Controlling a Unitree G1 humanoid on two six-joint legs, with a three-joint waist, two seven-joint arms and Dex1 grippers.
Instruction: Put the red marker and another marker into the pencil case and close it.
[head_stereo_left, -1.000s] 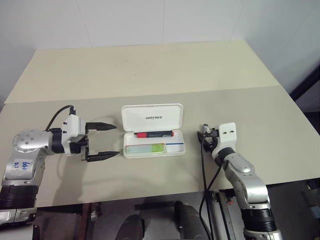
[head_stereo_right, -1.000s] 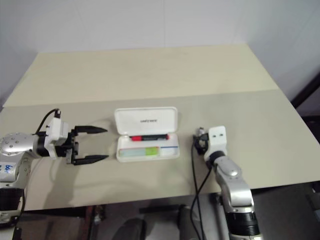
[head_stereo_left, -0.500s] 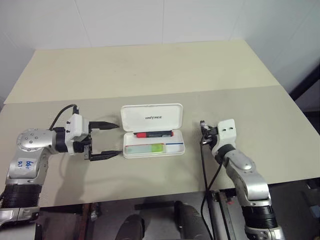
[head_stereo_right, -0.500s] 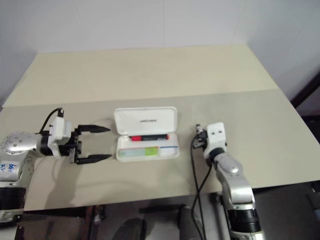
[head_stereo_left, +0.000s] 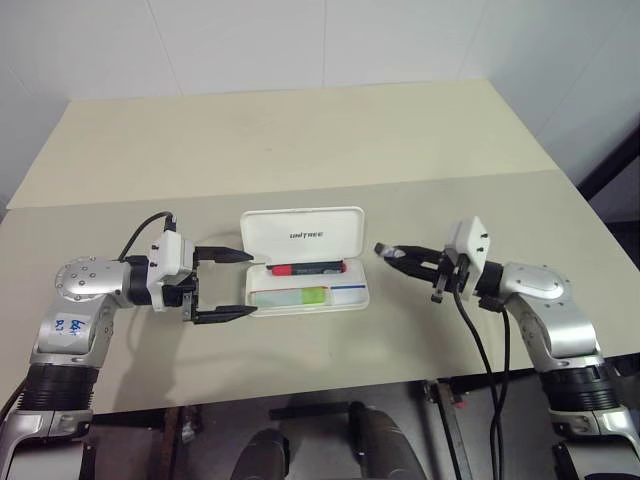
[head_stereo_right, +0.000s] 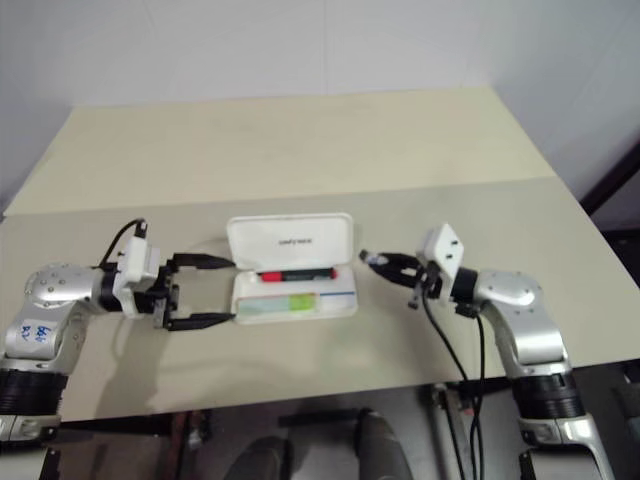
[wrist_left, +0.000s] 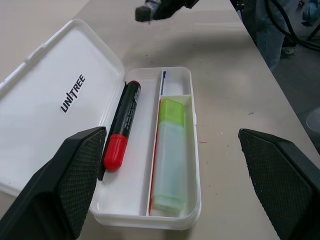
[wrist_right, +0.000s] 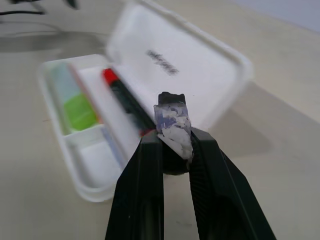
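The white pencil case (head_stereo_left: 303, 236) lies open in the middle of the table, its lid tilted back. In the far compartment rests the red marker (head_stereo_left: 308, 268). The pale green marker (head_stereo_left: 290, 296) lies in the near compartment. My left gripper (head_stereo_left: 255, 284) is open just left of the case and points at it, one finger by the lid corner and one by the near corner. My right gripper (head_stereo_left: 385, 250) is shut on a small whitish-blue thing with a dark end and hovers just right of the case, pointing at it. In the right wrist view its fingertips (wrist_right: 172, 125) pinch this thing before the case (wrist_right: 200, 65).
The beige table (head_stereo_left: 300, 140) stretches far behind the case, with a seam across its middle. Its near edge (head_stereo_left: 330, 385) runs just below the arms. A black cable (head_stereo_left: 480, 345) hangs from the right wrist.
My right arm has lifted and swung round, so its gripper now points left at the case instead of away. The left gripper has crept a little right, toward the case.
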